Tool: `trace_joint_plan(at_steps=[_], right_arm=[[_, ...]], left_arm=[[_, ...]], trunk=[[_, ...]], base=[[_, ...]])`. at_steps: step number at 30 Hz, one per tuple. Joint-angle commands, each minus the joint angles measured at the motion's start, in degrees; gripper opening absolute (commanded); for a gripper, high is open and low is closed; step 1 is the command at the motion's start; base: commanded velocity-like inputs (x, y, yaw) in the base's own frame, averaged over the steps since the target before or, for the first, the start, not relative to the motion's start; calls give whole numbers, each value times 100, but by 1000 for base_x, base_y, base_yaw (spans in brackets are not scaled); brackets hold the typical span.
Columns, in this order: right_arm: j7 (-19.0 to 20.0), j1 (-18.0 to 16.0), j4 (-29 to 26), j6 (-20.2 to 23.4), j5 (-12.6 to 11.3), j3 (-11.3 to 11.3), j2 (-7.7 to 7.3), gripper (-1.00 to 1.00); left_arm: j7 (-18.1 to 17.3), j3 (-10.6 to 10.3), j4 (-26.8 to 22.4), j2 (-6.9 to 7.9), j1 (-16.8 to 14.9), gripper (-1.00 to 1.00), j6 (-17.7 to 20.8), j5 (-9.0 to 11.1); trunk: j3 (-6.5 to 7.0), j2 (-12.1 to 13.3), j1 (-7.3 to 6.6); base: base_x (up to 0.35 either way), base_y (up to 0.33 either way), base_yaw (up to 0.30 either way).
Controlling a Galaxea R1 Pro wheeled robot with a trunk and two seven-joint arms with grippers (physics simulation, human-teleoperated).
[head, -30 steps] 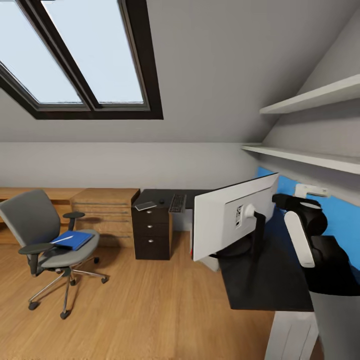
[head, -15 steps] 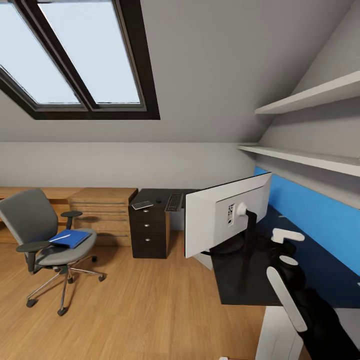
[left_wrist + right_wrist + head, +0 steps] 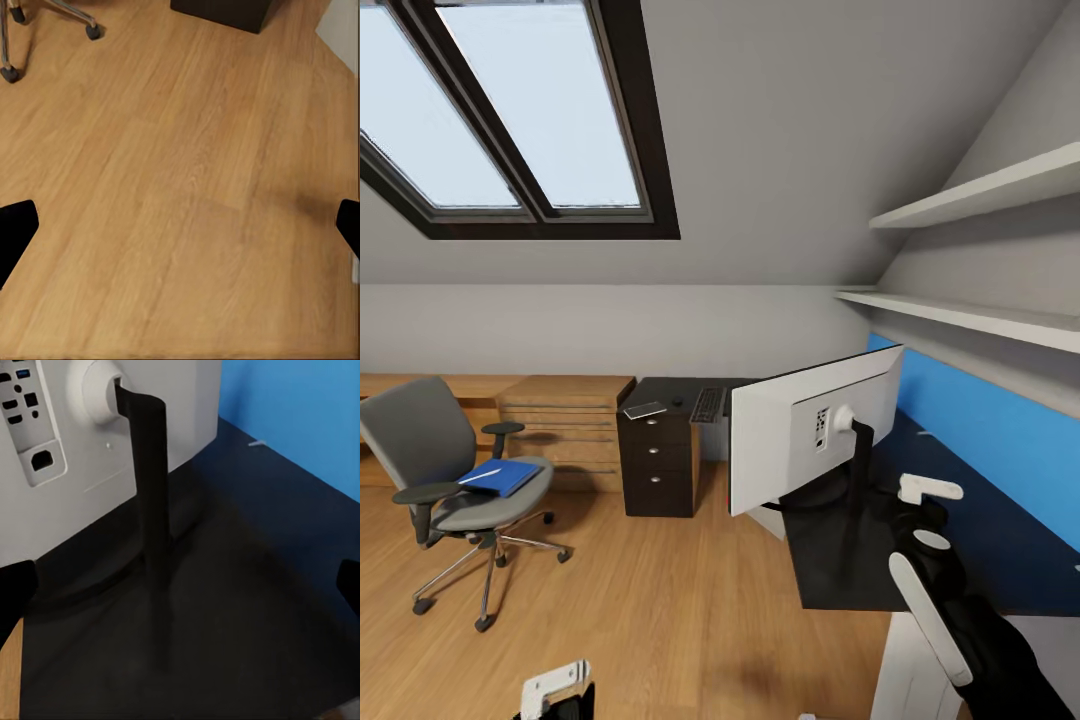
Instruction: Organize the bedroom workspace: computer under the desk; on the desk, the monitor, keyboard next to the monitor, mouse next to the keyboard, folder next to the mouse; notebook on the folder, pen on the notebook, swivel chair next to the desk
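The white monitor stands on the black desk with its back to me; its black stand rises close ahead in the right wrist view. My right gripper is open just above the desk on the near side of that stand, also seen as gripper in the head view. A blue folder lies on the seat of the grey swivel chair at the left. The keyboard, mouse and a grey notebook rest on the far desk section. My left gripper hangs open over the floor.
A dark drawer cabinet stands under the far desk, with a wooden chest beside it. A white box sits under the desk below the monitor. Shelves and a blue wall run along the right. Wooden floor spreads between chair and desk.
The view shifted a little early on. My right arm dropped from beside the monitor to low over the desk. My left gripper has risen into the bottom of the head view.
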Motion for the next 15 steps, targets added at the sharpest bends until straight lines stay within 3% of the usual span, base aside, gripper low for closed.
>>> trace_joint_plan(at_steps=[1, 2, 3, 7, 8, 9, 11, 15], right_arm=[[-57, -3, -1, 13, -48, 19, -4, 100], [-58, 2, 27, 11, -48, 23, 0, 100], [-45, 10, 130, 8, -58, 28, 6, 100], [-38, 11, 150, 7, -64, 29, 8, 100], [-25, 12, 566, -634, -29, 34, 8, 100], [-25, 12, 626, -766, -25, 57, 8, 100], [-31, 12, 737, -979, 0, 254, 0, 100], [-33, 12, 760, -1014, 4, 301, -1, 100]], left_arm=[[41, 0, -96, -5, -1, 100, 109, 60], [47, 1, -217, -21, -3, 100, 234, 64], [46, -2, -374, -164, -5, 100, 402, 54], [39, 0, -389, -193, -5, 100, 418, 41], [46, 1, -139, -197, -6, 100, 428, 27], [48, 1, -126, -196, -6, 100, 429, 26], [58, 1, -109, -194, -6, 100, 430, 19], [62, 1, -111, -193, -6, 100, 430, 10]], trunk=[[-7, -5, 1], [-7, -5, 1], [-7, -5, 1], [-7, -5, 1], [-7, -5, 1], [-7, -5, 1], [-7, -5, 1], [-7, -5, 1]], base=[[0, 0, 0], [0, 0, 0], [0, 0, 0], [0, 0, 0], [-233, -178, 177], [-241, -186, 212], [-248, -193, 174], [-255, -200, 45]])
